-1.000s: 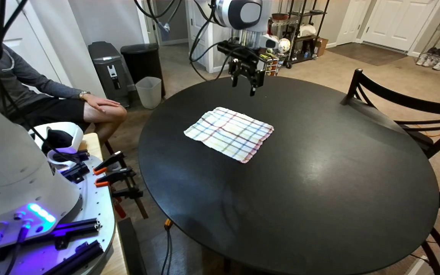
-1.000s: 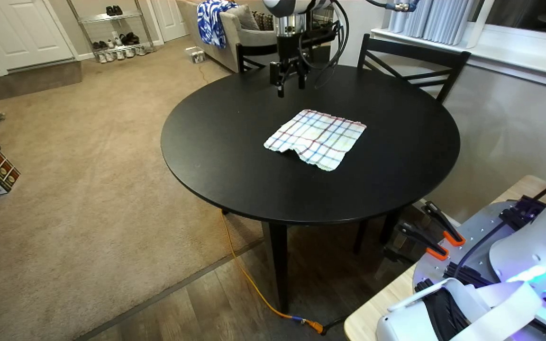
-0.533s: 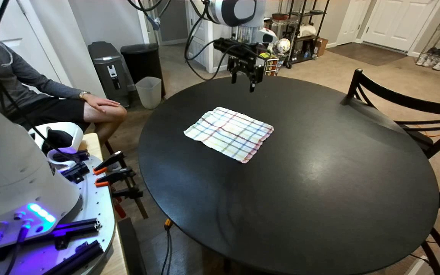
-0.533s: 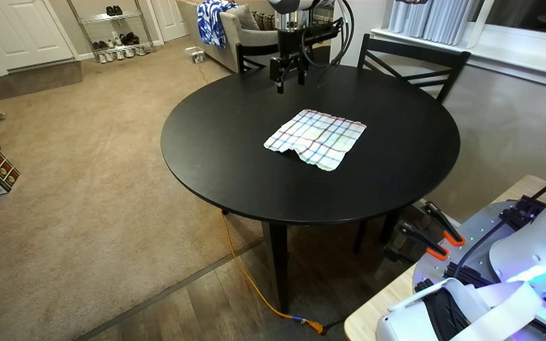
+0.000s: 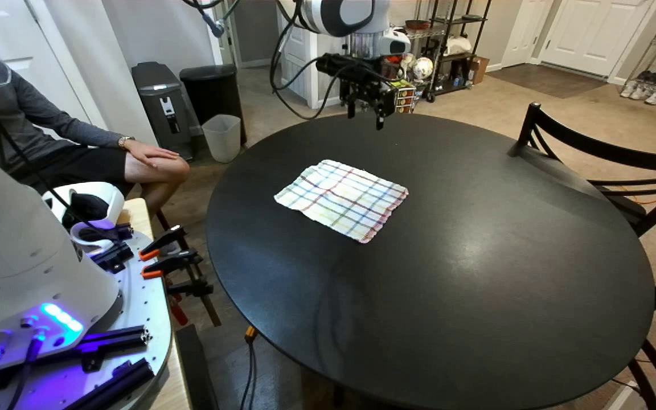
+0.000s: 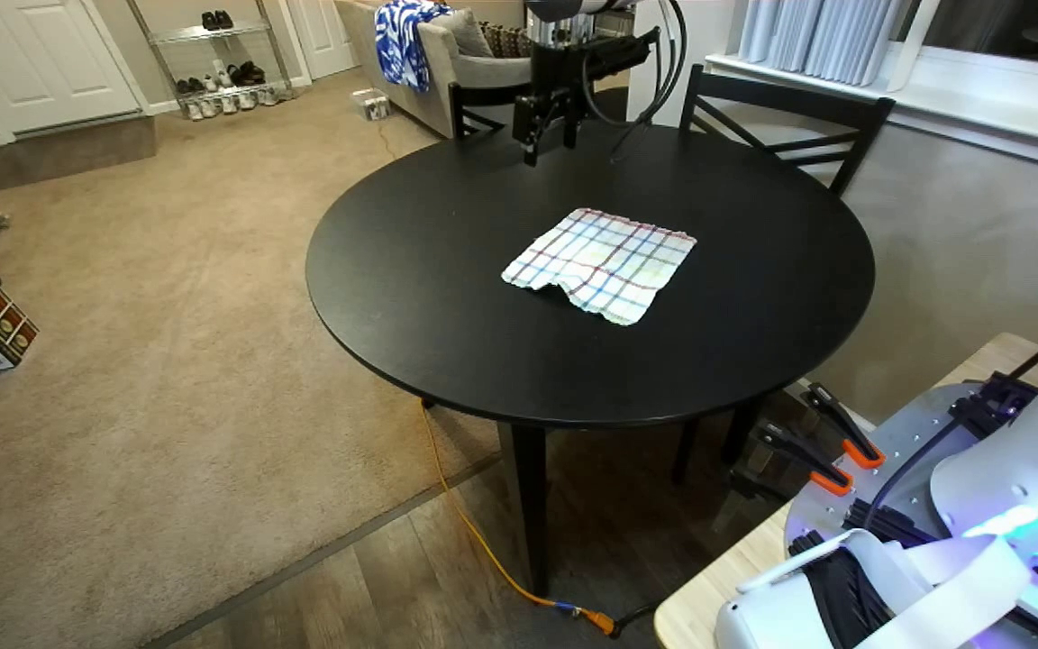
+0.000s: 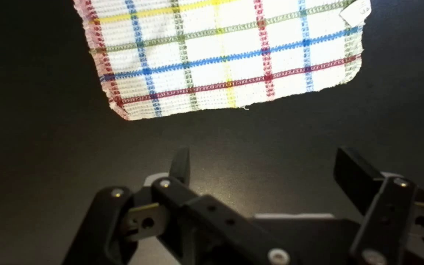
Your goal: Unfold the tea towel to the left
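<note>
The tea towel is white with red, blue, green and yellow checked lines. It lies spread mostly flat on the round black table in both exterior views [image 5: 342, 199] [image 6: 605, 261]. One edge is wavy and slightly raised in an exterior view. In the wrist view the towel [image 7: 226, 55] fills the upper part, its upper end cut off, with a white tag [image 7: 355, 13] at one corner. My gripper [image 7: 263, 156] is open, its fingers wide apart with bare table between them. In both exterior views the gripper [image 5: 365, 117] [image 6: 550, 150] hangs above the table, beyond the towel and apart from it.
The round black table [image 5: 476, 285] has chairs [image 5: 607, 148] [image 6: 789, 117] at its edge. A person [image 5: 77, 131] sits beside the robot's base. Clamps [image 5: 171, 259] and a white headset [image 5: 86, 205] are on the robot's stand. Bins [image 5: 208, 97] stand behind.
My gripper has risen a little, staying open and farther from the towel in both exterior views. The arm's cables have shifted with it. The towel has not moved.
</note>
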